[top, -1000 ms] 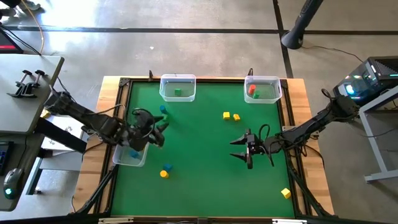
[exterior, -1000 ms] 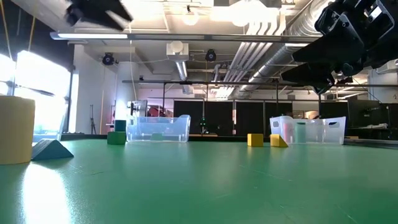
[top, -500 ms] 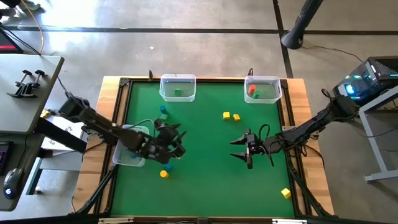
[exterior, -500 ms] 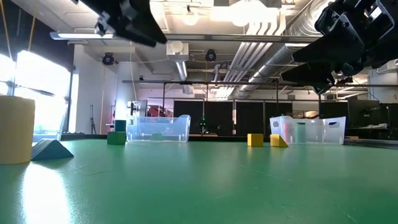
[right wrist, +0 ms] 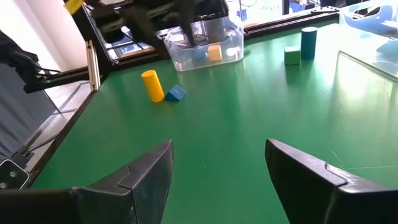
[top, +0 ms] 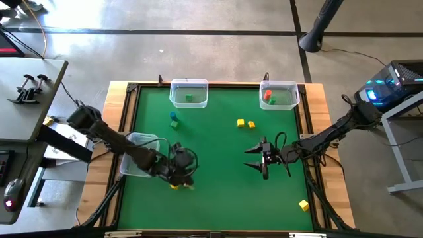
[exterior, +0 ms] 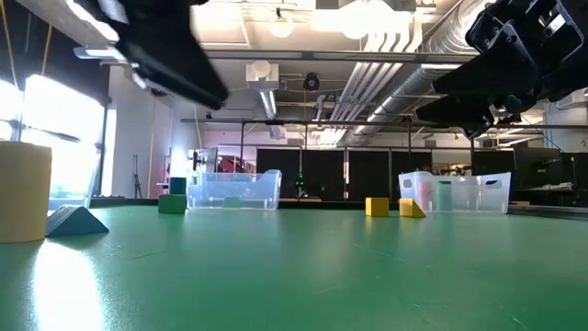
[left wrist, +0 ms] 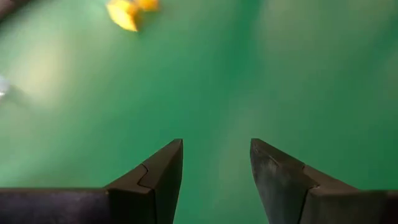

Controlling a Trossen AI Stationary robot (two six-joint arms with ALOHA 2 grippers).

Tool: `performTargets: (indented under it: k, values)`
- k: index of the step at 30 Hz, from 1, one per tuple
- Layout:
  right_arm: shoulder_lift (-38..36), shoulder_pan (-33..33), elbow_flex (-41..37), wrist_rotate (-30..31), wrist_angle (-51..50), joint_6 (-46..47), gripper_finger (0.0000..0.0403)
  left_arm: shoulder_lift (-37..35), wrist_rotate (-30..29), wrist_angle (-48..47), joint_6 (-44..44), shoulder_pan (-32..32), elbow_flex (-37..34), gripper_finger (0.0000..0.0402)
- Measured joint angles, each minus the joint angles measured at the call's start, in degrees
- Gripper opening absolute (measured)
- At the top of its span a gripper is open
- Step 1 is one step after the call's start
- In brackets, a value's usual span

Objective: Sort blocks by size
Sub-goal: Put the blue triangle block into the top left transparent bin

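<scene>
Blocks: partly sorted; green one in the top-left bin [top: 188,93], red and green in the top-right bin [top: 279,94], more in the left bin [top: 140,156], the rest loose on the mat [top: 218,185]. Loose: yellow cylinder [right wrist: 152,85] and blue wedge [right wrist: 176,93] lower left, blue-green pair [top: 174,119] upper left, two yellow [top: 246,123] upper centre, one yellow [top: 303,205] lower right. Left gripper [top: 183,173] spread, empty, above the mat near the cylinder; right gripper [top: 259,157] spread, empty, centre right.

The green surface [top: 218,158] has a wooden border. Three clear bins rest on it: two along the far edge [top: 189,92] [top: 279,94] and one at the left edge [top: 137,153]. A blue and a green block [top: 174,119] lie near the far-left bin, two yellow blocks [top: 246,123] sit mid-surface, and another yellow block [top: 303,205] lies in the near right corner.
</scene>
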Motion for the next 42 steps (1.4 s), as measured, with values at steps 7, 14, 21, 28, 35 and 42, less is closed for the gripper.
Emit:
performTargets:
  k: [7, 14, 21, 28, 35, 42]
  values:
    - [0.0, 0.0, 0.0, 0.0, 0.0, 0.0, 0.0249, -0.6, 10.8, -15.1, -19.9, -5.4, 0.0, 0.0171]
    - [0.0, 0.0, 0.0, 0.0, 0.0, -1.0, 0.0249, -1.0, 15.3, -30.6, -40.5, -13.1, 0.0, 0.0171]
    - [0.0, 0.0, 0.0, 0.0, 0.0, -1.5, 0.0249, -1.0, 8.2, -36.4, -59.3, -16.5, 0.0, 0.0171]
    - [0.0, 0.0, 0.0, 0.0, 0.0, -1.5, 0.0249, -1.0, 8.6, -36.3, -62.1, -10.9, 0.0, 0.0187]
    - [0.0, 0.0, 0.0, 0.0, 0.0, -1.5, 0.0249, -1.0, 17.6, -34.5, -52.0, -1.4, 0.0, 0.0238]
    - [0.0, 0.0, 0.0, 0.0, 0.0, -1.5, 0.0249, -1.1, 29.6, -27.4, -37.7, 8.3, 0.0, 0.0252]
